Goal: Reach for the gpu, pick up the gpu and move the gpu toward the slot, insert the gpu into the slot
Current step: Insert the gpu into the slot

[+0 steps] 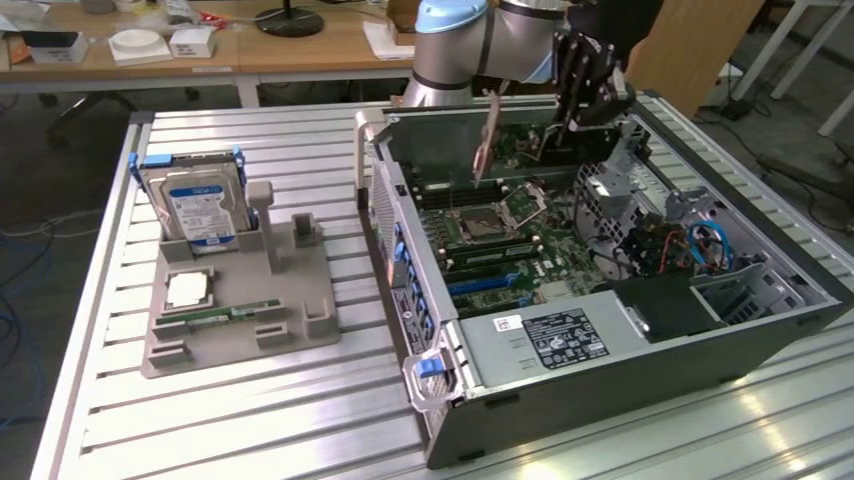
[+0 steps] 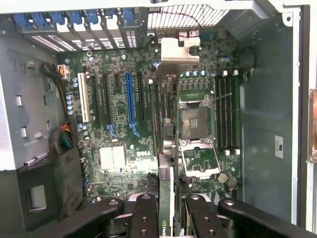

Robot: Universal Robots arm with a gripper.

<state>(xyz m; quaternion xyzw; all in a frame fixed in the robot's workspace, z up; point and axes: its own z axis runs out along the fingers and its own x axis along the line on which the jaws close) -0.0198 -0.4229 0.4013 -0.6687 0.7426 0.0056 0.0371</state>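
Here the gpu (image 2: 166, 148), a thin flat card seen edge-on, hangs above the green motherboard (image 2: 119, 124), pinched between the black gripper (image 2: 166, 208) fingers. Parallel dark and blue slot (image 2: 130, 101) strips lie beside it inside the grey metal case (image 1: 641, 370).

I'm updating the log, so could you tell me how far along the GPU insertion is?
Pickup looks done: the gripper is shut on the gpu, held edge-on above the motherboard inside the open case. Carrying toward the blue slot is in hand. Seating is left: the card hangs clear of the board.
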